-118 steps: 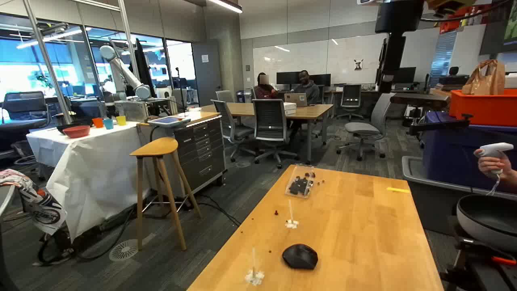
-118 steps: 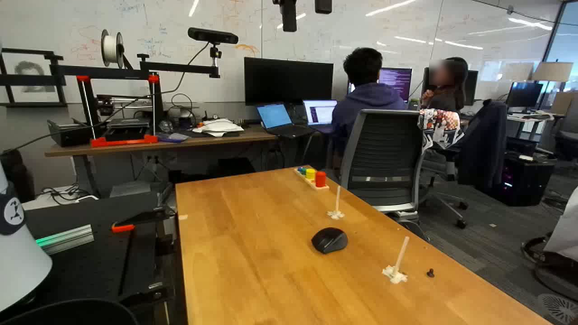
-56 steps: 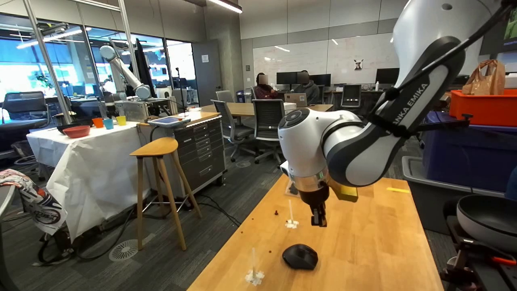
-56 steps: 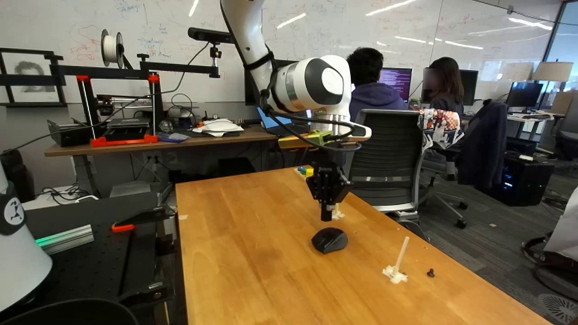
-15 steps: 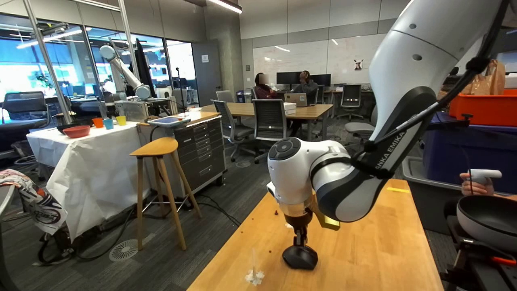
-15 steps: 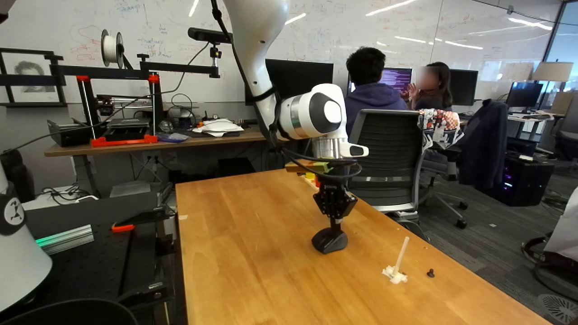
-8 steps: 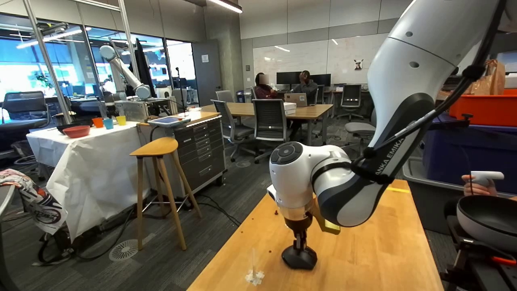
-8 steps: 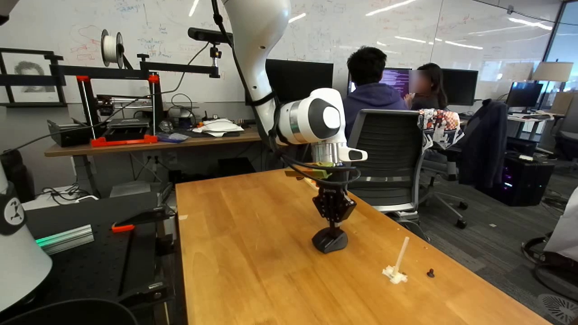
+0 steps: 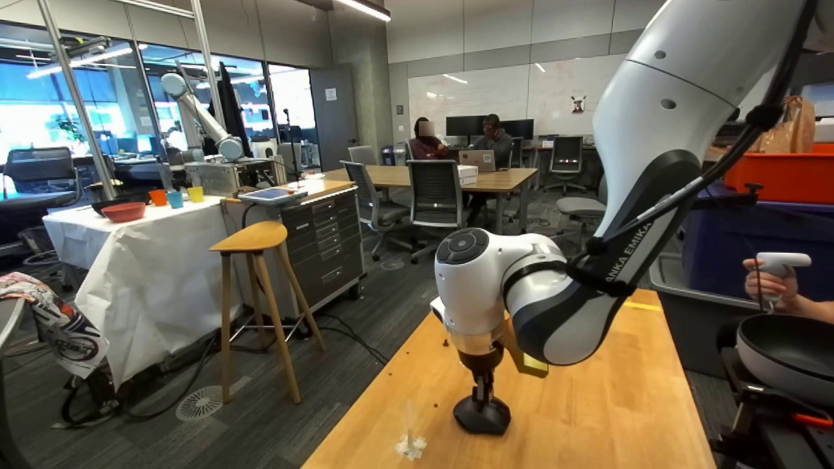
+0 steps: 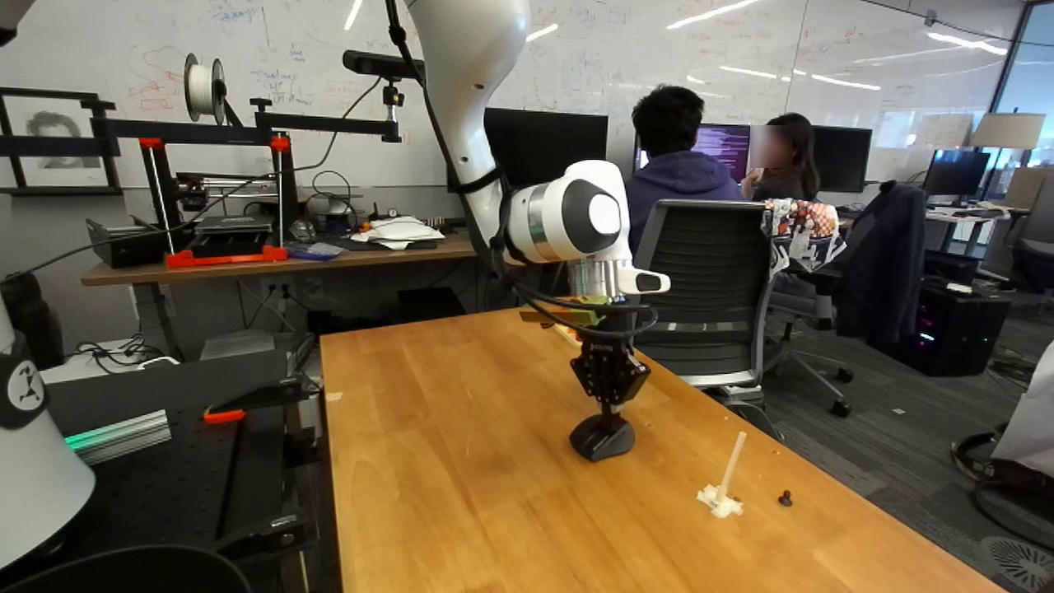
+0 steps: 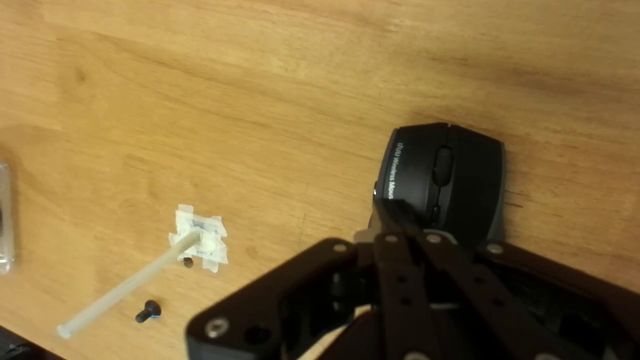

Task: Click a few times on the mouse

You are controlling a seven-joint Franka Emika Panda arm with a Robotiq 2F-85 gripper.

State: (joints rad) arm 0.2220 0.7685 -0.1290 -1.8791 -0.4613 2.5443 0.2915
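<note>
The black mouse (image 9: pixel 481 420) rests on the wooden table in both exterior views. In the wrist view the mouse (image 11: pixel 467 175) shows its scroll wheel, its buttons and white lettering along one edge; its rear end is hidden behind the gripper. My gripper (image 10: pixel 608 418) points down at a slight tilt with its fingers together and nothing between them. Its fingertips appear to touch the top of the mouse. Seen from the wrist, the gripper (image 11: pixel 395 207) covers part of the lettered-side button, just behind the letters.
A pale thin rod (image 11: pixel 130 285) stands in taped-down white bits beside a dark screw (image 11: pixel 148 311). Another taped rod (image 9: pixel 410 436) stands near the mouse. The edge of a clear box (image 11: pixel 6 220) shows at the wrist view's left. A chair (image 10: pixel 700 288) stands against the table's side.
Seconds ago the gripper hung above the mouse; it has since come down onto it. Over the last second it sank slightly further, and the mouse shifted by a tiny amount.
</note>
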